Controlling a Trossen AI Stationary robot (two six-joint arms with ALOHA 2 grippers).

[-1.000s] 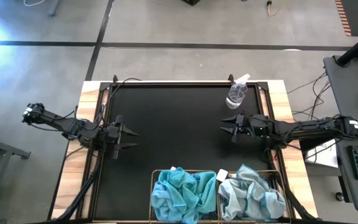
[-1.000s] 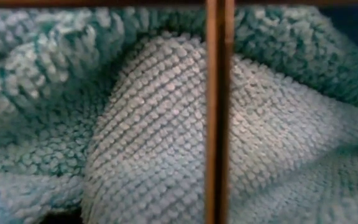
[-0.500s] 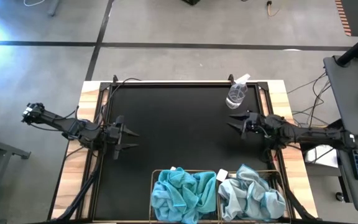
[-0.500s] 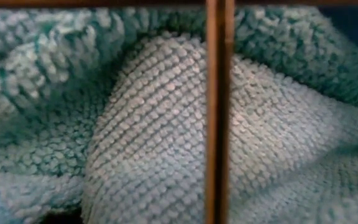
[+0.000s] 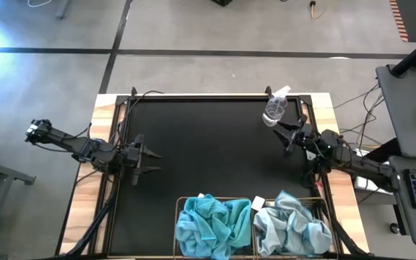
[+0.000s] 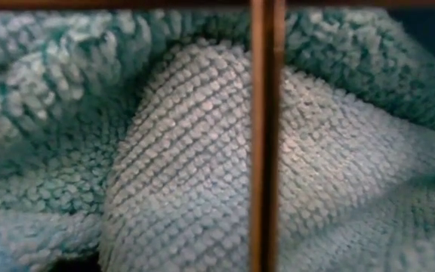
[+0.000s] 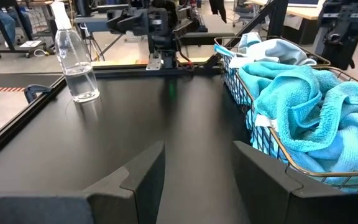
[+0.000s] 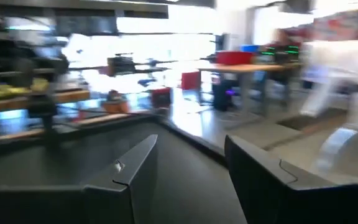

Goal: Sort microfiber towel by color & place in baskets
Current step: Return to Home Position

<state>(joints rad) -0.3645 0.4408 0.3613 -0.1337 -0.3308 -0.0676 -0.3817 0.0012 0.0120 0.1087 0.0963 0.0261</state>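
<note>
Two wire baskets stand side by side at the table's near edge. The left basket (image 5: 178,215) holds bright turquoise towels (image 5: 209,224), and the right basket (image 5: 328,211) holds pale grey-blue towels (image 5: 291,225). The low view is filled by towels (image 6: 172,166) pressed behind a basket wire (image 6: 266,136). In the left wrist view the turquoise towels (image 7: 303,106) bulge over the basket's mesh wall (image 7: 253,134). My left gripper (image 5: 150,161) (image 7: 197,174) is open and empty at the table's left side. My right gripper (image 5: 284,136) (image 8: 191,168) is open and empty at the right side.
A clear plastic spray bottle (image 5: 275,108) (image 7: 74,59) stands upright near the far right corner, just beyond my right gripper. The black table top (image 5: 208,144) between the arms is bare. Cables run along the table's left and right rails.
My right gripper has drawn back toward the table's right edge and swung toward the far edge, ending close to the spray bottle; it has turned as the arm pulled in. The left arm, towels and baskets have kept still.
</note>
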